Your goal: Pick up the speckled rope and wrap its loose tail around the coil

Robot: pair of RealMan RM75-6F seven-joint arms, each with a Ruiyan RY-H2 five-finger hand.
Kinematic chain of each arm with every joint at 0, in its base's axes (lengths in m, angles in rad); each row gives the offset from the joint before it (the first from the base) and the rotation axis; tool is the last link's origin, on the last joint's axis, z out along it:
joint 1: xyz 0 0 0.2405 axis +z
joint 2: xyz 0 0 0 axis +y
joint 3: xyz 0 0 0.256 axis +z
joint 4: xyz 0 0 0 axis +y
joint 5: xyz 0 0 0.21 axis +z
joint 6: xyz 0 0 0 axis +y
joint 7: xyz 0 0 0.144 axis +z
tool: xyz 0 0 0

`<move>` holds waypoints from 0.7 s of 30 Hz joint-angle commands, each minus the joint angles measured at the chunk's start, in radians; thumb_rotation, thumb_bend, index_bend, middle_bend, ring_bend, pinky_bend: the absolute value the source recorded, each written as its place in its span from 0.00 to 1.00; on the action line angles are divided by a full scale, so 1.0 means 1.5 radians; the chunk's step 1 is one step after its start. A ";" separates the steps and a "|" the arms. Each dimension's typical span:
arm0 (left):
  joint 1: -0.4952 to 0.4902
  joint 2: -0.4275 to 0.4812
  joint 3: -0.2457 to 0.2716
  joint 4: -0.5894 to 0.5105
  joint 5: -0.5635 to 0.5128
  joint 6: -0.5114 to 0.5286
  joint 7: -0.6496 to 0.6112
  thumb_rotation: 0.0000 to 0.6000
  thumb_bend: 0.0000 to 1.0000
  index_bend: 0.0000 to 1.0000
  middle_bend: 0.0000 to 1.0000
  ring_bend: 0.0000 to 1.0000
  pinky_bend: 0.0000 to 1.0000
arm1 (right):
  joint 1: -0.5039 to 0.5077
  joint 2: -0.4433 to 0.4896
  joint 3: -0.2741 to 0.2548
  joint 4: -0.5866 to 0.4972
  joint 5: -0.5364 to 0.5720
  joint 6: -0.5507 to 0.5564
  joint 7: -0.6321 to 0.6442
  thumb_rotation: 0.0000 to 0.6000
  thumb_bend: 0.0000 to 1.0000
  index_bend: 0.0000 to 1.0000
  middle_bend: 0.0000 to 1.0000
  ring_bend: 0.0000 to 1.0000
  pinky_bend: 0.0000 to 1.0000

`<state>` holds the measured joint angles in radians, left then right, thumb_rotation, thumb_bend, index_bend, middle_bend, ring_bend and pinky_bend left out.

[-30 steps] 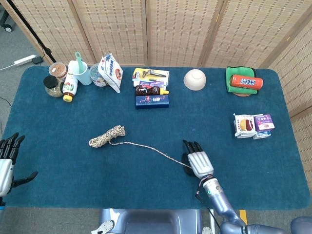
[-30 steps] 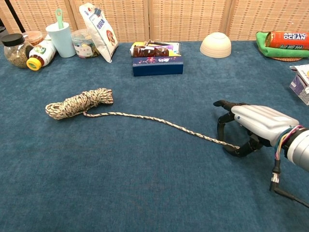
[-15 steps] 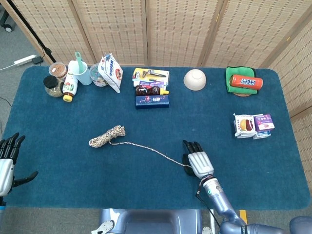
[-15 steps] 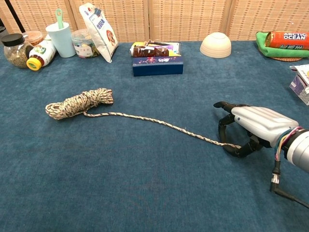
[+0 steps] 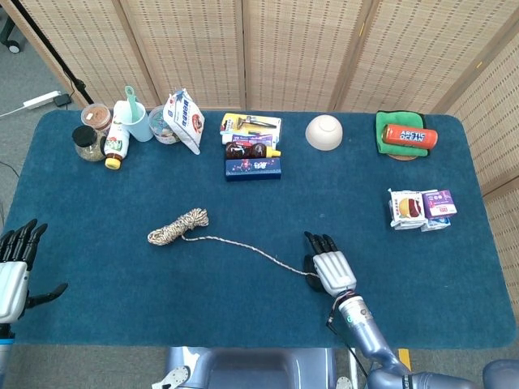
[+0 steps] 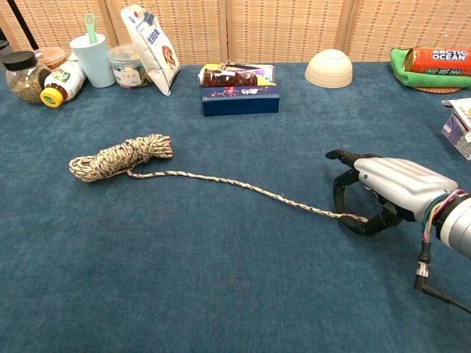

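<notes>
The speckled rope lies on the blue table, its coil [image 5: 178,226] [image 6: 121,157] left of centre. Its loose tail [image 5: 251,250] [image 6: 243,185] runs right and toward the front edge. My right hand [image 5: 331,270] [image 6: 390,193] sits palm down over the tail's end. Its curled fingers and thumb pinch the end, which rests on the cloth. My left hand [image 5: 15,275] hovers at the table's front left corner, far from the rope, with fingers spread and nothing in it. The chest view does not show it.
Jars, a cup [image 5: 138,120] and a snack bag [image 5: 185,119] stand at the back left. Boxes [image 5: 253,168] and a bowl [image 5: 324,132] sit at the back middle. A can on a green cloth [image 5: 405,135] and small cartons [image 5: 422,209] are on the right.
My right hand and the tail's end have hardly moved. The left hand has drifted slightly. The coil has stayed put.
</notes>
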<state>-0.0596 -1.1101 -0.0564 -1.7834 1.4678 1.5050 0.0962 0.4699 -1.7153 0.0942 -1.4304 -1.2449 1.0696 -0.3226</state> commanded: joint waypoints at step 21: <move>-0.164 -0.103 -0.077 0.015 -0.122 -0.192 0.121 1.00 0.07 0.00 0.00 0.00 0.00 | 0.000 0.062 0.016 -0.078 -0.051 0.059 -0.018 1.00 0.47 0.60 0.00 0.00 0.00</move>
<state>-0.2739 -1.2293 -0.1522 -1.7700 1.3218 1.2477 0.2426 0.4683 -1.6267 0.1160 -1.5423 -1.3196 1.1545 -0.3450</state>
